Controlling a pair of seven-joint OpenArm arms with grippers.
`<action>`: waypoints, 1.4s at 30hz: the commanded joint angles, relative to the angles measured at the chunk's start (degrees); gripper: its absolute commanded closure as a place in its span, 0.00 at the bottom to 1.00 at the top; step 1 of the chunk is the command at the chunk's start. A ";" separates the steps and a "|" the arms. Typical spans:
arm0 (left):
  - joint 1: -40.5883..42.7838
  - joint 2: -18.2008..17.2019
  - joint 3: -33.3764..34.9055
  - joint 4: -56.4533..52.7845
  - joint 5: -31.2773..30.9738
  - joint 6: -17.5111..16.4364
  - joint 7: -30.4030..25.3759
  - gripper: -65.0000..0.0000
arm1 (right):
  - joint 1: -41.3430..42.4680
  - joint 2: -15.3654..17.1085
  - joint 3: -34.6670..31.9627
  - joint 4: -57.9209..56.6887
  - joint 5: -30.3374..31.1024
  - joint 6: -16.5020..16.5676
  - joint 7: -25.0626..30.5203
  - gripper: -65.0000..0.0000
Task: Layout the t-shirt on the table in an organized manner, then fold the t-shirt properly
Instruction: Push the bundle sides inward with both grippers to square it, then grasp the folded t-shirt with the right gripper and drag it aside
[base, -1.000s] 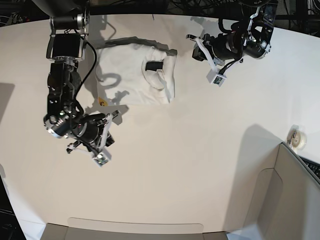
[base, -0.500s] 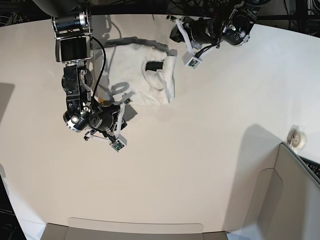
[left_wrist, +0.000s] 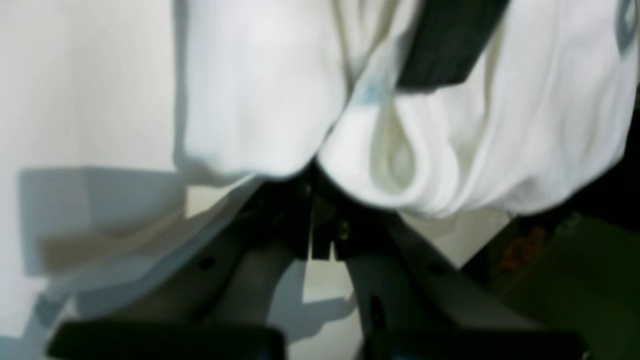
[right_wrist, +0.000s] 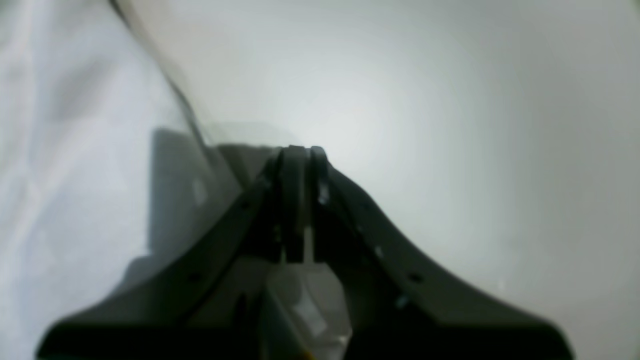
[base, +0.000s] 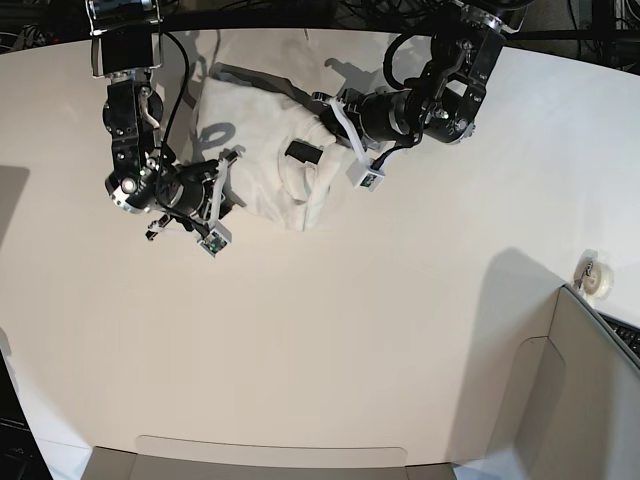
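The folded white cotton t-shirt (base: 265, 165) lies on the far part of the white table (base: 380, 340). Both grippers, left (left_wrist: 320, 200) and right (right_wrist: 298, 152), are closed, holding nothing visible. Folding looks near-finished; next, smoothing the rumpled right edge.

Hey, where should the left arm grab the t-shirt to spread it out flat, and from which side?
Probably the rounded folded edge of the t-shirt nearest the left gripper, approached low along the table from the shirt's open side. In the base view the fabric lies bunched in layers, so a pinch at that outer fold should let it be pulled outward.
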 joint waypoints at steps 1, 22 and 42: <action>-1.28 -0.04 -0.13 -1.09 2.05 0.72 -0.04 1.00 | -0.59 0.82 0.13 1.63 0.10 0.12 -0.49 0.98; -10.51 2.24 -0.22 -10.67 2.05 0.46 -3.38 1.00 | -14.13 3.46 8.83 16.48 0.01 0.12 -0.58 0.98; 3.82 -2.51 -19.21 15.61 2.13 0.81 -3.38 1.00 | -8.94 -7.70 16.04 28.00 14.95 0.12 -13.77 0.98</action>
